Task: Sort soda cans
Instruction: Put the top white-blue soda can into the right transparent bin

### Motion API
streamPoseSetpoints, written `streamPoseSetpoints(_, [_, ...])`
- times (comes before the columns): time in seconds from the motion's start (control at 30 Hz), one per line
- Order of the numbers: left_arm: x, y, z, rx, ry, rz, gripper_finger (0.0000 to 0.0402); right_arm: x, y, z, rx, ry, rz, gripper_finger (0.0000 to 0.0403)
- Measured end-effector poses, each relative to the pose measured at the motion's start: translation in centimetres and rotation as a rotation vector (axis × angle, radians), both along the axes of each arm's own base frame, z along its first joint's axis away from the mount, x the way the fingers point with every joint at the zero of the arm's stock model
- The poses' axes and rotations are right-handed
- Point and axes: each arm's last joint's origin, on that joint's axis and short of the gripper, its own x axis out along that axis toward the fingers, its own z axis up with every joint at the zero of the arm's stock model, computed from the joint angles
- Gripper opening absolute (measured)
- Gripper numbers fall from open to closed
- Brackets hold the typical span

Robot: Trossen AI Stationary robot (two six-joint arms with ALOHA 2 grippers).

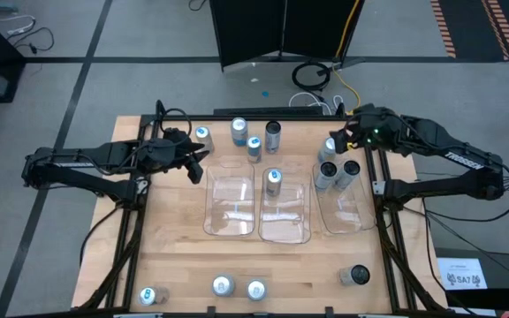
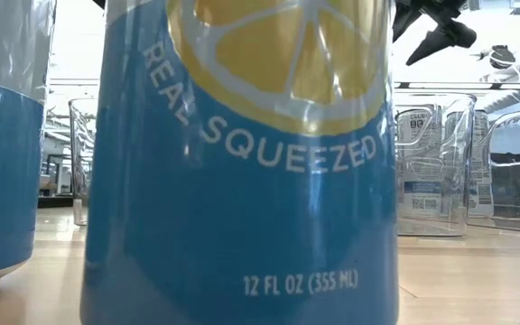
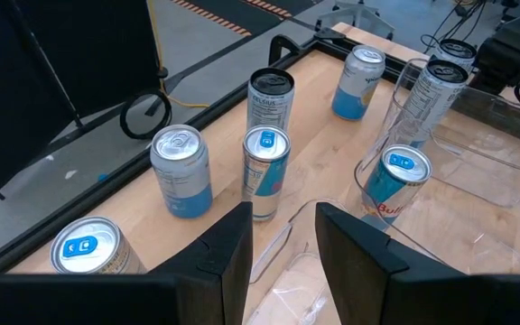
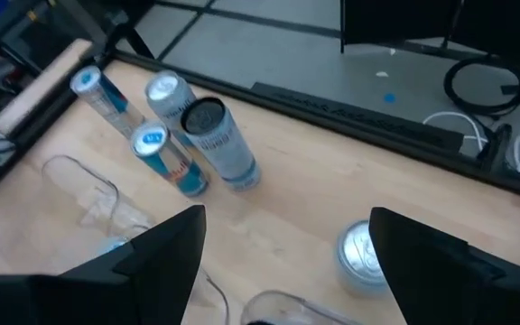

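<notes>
Several soda cans stand upright on the wooden table. A group stands at the far edge (image 1: 239,131), with one silver-and-blue can (image 3: 265,171) just ahead of my left gripper (image 3: 283,221). That gripper hovers open above the left tray's far left corner (image 1: 197,163) with nothing between its fingers. One blue can (image 1: 273,182) stands in the middle clear tray, and two dark cans (image 1: 338,172) stand in the right tray. My right gripper (image 1: 343,137) hangs open above the far right corner, over a silver can (image 4: 364,253).
Three clear plastic trays (image 1: 230,221) lie side by side mid-table. More cans stand along the near edge (image 1: 223,285), and one dark can (image 1: 354,276) is at the near right. A blue lemon-marked can (image 2: 242,181) fills the low view. Cables lie beyond the far edge.
</notes>
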Motion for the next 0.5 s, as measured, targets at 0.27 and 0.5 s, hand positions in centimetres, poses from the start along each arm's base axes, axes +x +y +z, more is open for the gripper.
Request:
streamPoseSetpoints(0.27, [0.00,0.00,0.00,0.000,0.000,0.000,0.0132,0.58,-0.17,0.74,0.018,-0.140,-0.040,0.0304])
streamPoseSetpoints(0.5, [0.00,0.01,0.00,0.000,0.000,0.000,0.0132,0.59,-0.17,0.76,0.003,-0.128,-0.025,0.0304])
